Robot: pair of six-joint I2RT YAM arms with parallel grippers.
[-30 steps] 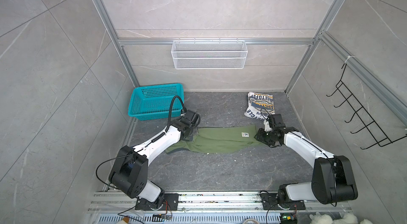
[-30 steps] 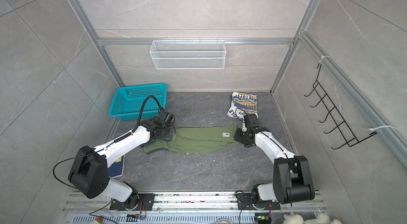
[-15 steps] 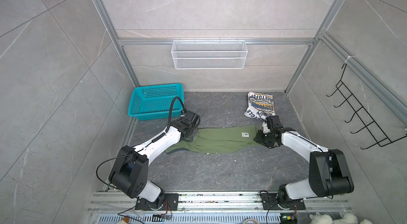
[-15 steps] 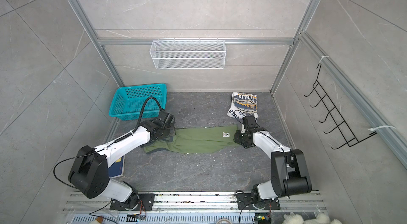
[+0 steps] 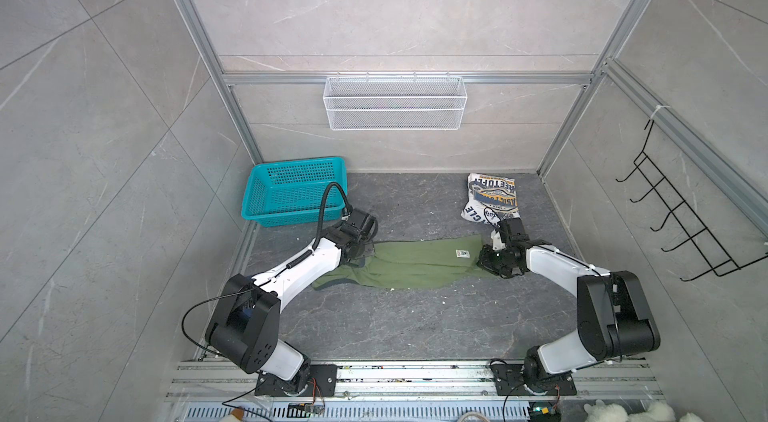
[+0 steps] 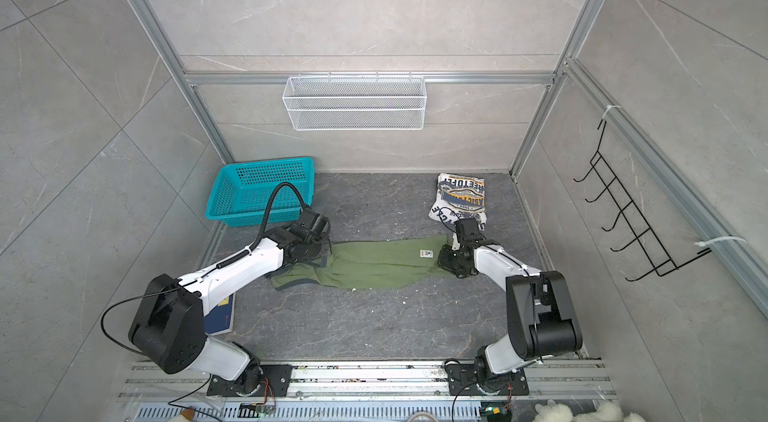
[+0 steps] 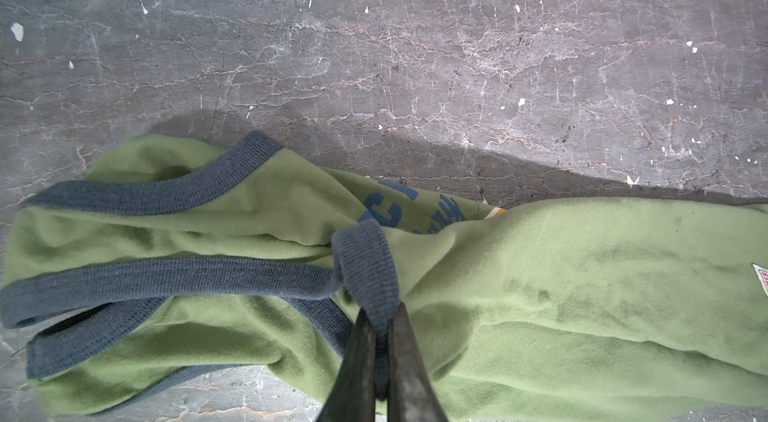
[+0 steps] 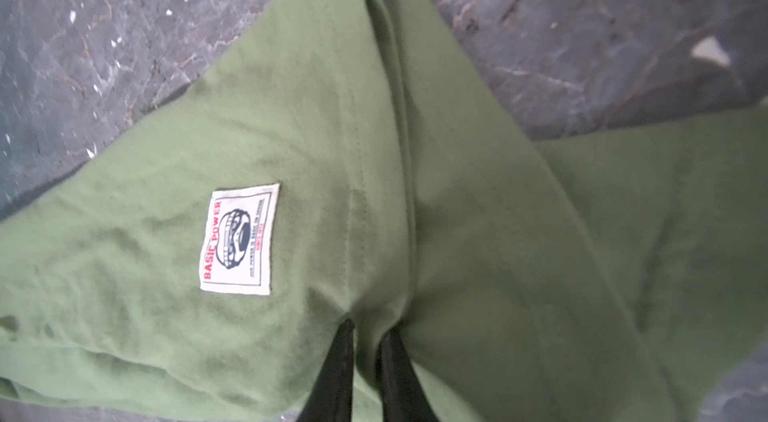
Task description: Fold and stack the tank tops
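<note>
The olive green tank top (image 5: 415, 264) (image 6: 374, 264) lies stretched lengthwise on the dark floor between my two grippers. My left gripper (image 5: 365, 251) (image 7: 379, 316) is shut on its grey trim strap (image 7: 365, 266) at the shoulder end. At the hem end, near a white sewn label (image 8: 239, 239), my right gripper (image 5: 488, 262) (image 8: 370, 332) is closing on a pinched ridge of green cloth. The white tank top (image 5: 492, 200) (image 6: 460, 202) lies folded at the back right with its navy-yellow print up, just behind the right gripper.
A teal basket (image 5: 297, 195) stands at the back left. A dark blue book (image 6: 220, 316) lies under the left arm. A white wire basket (image 5: 395, 104) hangs on the back wall, and a black hook rack (image 5: 685, 224) on the right wall.
My right gripper has been closing on the hem end of the green tank top. The left arm and the tops have stayed where they were.
</note>
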